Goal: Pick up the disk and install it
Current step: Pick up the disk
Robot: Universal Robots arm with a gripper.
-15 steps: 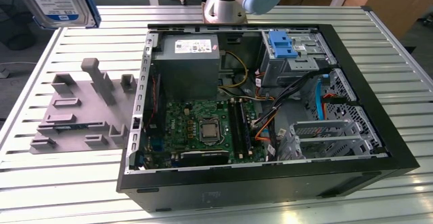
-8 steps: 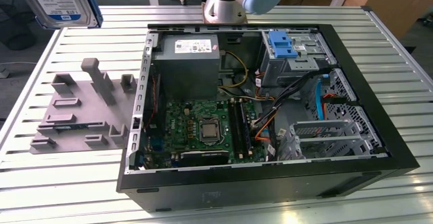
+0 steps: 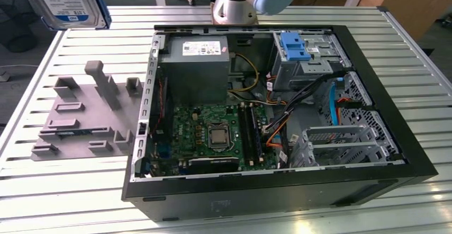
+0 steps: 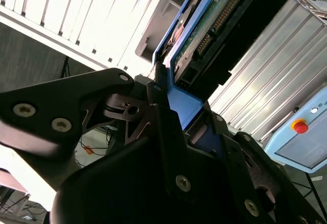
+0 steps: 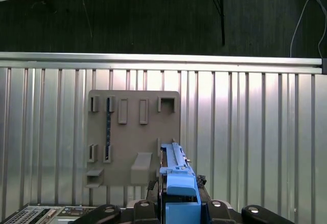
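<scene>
The disk [image 3: 67, 3] hangs high in the air at the exterior view's far left, label side showing, with a blue carrier frame along its edge. In the second wrist view my gripper [image 4: 184, 117] is shut on the blue carrier frame [image 4: 185, 106], and the disk's green circuit-board side [image 4: 214, 25] points away from the black fingers [image 4: 161, 112]. The first wrist view looks down along the disk's edge [image 5: 173, 157] and blue carrier [image 5: 180, 193], held over the slatted table beside the grey holder rack [image 5: 134, 137].
An open computer case [image 3: 276, 186] lies on the slatted table, with a motherboard [image 3: 211, 133], a grey power supply box [image 3: 194, 67], a blue latch bracket [image 3: 295, 46] on a bay and a metal drive cage [image 3: 346, 144]. The grey holder rack [image 3: 84, 112] sits to the case's left in the exterior view.
</scene>
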